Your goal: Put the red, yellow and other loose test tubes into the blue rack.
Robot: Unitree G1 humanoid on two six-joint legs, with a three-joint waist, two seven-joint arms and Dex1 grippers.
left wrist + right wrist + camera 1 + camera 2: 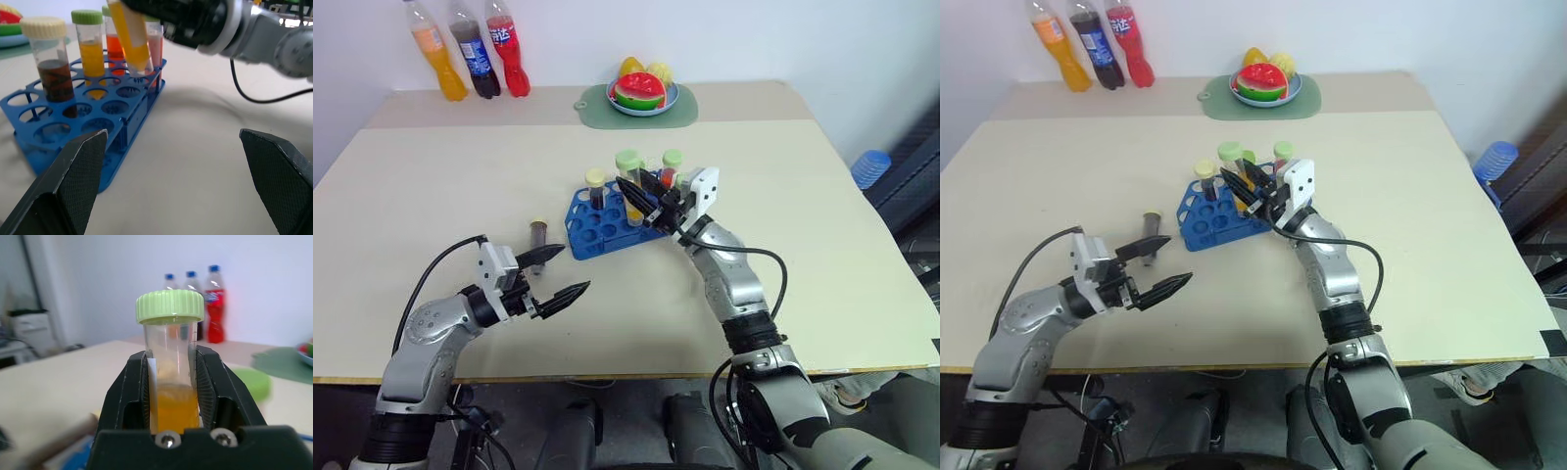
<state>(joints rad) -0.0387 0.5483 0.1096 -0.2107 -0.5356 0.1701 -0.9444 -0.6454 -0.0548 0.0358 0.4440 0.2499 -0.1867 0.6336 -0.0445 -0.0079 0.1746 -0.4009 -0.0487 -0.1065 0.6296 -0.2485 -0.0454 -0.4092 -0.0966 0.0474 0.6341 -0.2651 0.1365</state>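
Head views: my right pincer [639, 202] gripped a yellow tube [628, 176] above the blue rack [607, 219]; my left pincer [554, 279] stood spread, empty, near a dark tube [538, 240] lying on the table [822, 225].
Left wrist view: four tubes stood in the rack.
Right wrist view: jaws clamped the green-capped tube.

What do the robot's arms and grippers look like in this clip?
Both arms are silver-grey metal segments with black joints and a loose black cable each. The left gripper and right gripper each have a white wrist block and two pointed black fingers with cross-hatched textured pads.
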